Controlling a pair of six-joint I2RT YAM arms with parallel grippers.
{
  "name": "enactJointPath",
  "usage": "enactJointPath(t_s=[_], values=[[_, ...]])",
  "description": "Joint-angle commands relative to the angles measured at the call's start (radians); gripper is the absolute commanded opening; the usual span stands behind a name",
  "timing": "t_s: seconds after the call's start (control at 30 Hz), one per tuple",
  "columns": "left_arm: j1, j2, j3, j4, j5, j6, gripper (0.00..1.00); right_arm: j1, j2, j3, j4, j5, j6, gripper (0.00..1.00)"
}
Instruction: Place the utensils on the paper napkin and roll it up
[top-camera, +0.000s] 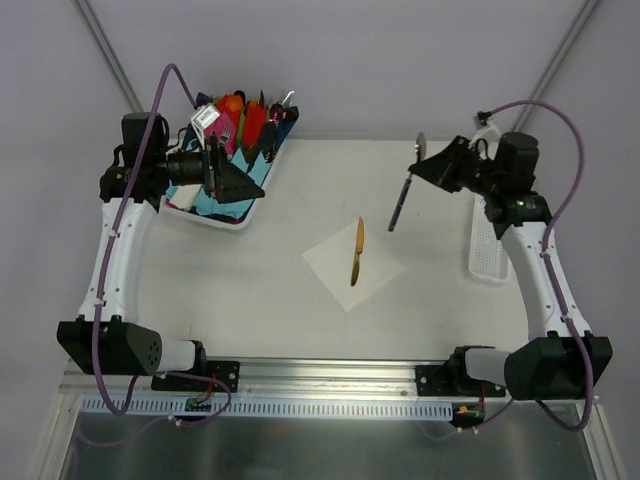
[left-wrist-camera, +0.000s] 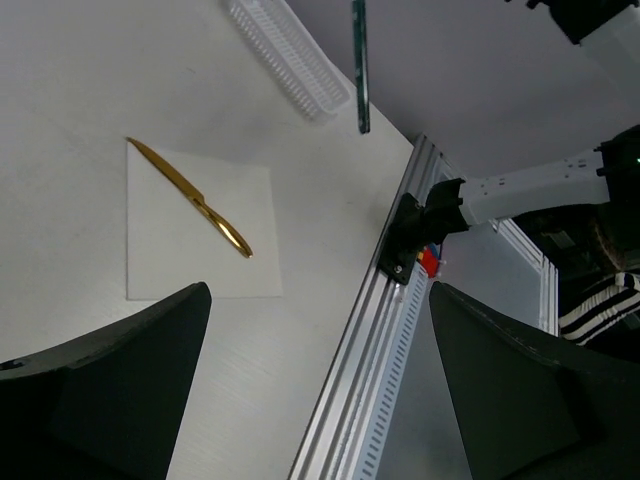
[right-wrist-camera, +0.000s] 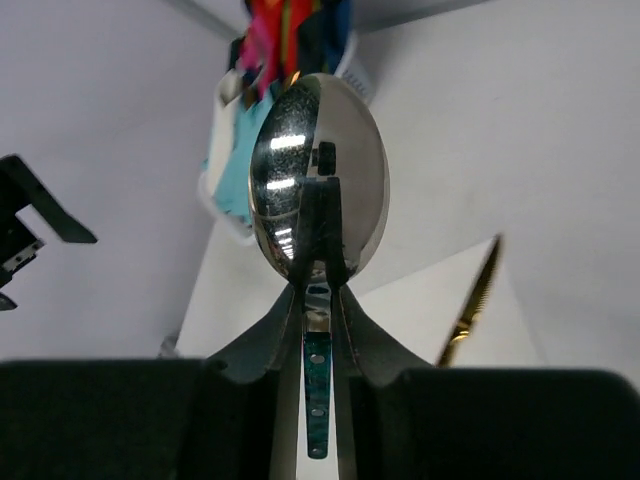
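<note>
The white paper napkin (top-camera: 345, 275) lies as a diamond mid-table, and the golden-yellow utensil (top-camera: 357, 252) rests on it along its length. My right gripper (top-camera: 424, 166) hangs at the back right, shut on the neck of the spoon (top-camera: 401, 203), whose dark handle slants down towards the napkin. In the right wrist view the silvery spoon head (right-wrist-camera: 318, 150) stands above the closed fingertips (right-wrist-camera: 318, 275). My left gripper (top-camera: 240, 182) is open and empty over the cutlery bin at the back left. In its own view the napkin (left-wrist-camera: 210, 265) and the golden utensil (left-wrist-camera: 190, 197) lie beyond the left finger.
A white bin (top-camera: 222, 224) at the back left holds pink, red and orange cutlery (top-camera: 250, 120) in light-blue wraps. A small white slotted tray (top-camera: 487, 250) lies at the right under the right arm. An aluminium rail (top-camera: 330, 375) runs along the near edge.
</note>
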Motion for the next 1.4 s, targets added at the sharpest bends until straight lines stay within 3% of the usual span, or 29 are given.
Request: enactJointPath(t_s=[0.0, 0.1, 0.23, 0.43, 0.5, 0.57, 0.83, 1.1, 1.37], values=[[-0.048, -0.074, -0.029, 0.022, 0.054, -0.053, 0.93, 0.147, -0.036, -0.079, 0.349, -0.053, 0.244, 0.00], [-0.135, -0.137, -0.098, 0.060, 0.008, -0.089, 0.91, 0.353, -0.045, -0.157, 0.568, 0.004, 0.338, 0.00], [-0.273, -0.207, -0.218, 0.184, -0.001, -0.192, 0.90, 0.508, 0.010, -0.161, 0.737, 0.065, 0.366, 0.00], [-0.313, -0.302, -0.382, 0.675, 0.016, -0.546, 0.84, 0.652, 0.095, -0.147, 0.981, 0.075, 0.455, 0.00], [-0.315, -0.328, -0.446, 0.830, -0.004, -0.648, 0.81, 0.666, 0.118, -0.151, 1.064, 0.073, 0.484, 0.00], [-0.313, -0.350, -0.482, 0.886, -0.030, -0.694, 0.74, 0.675, 0.128, -0.151, 1.131, 0.067, 0.524, 0.00], [-0.315, -0.362, -0.497, 0.909, -0.067, -0.709, 0.60, 0.698, 0.139, -0.128, 1.176, 0.035, 0.561, 0.00], [-0.315, -0.356, -0.542, 1.042, -0.067, -0.833, 0.46, 0.708, 0.147, -0.154, 1.257, 0.032, 0.610, 0.00], [-0.315, -0.355, -0.534, 1.087, -0.073, -0.866, 0.47, 0.709, 0.148, -0.170, 1.308, 0.018, 0.640, 0.00]])
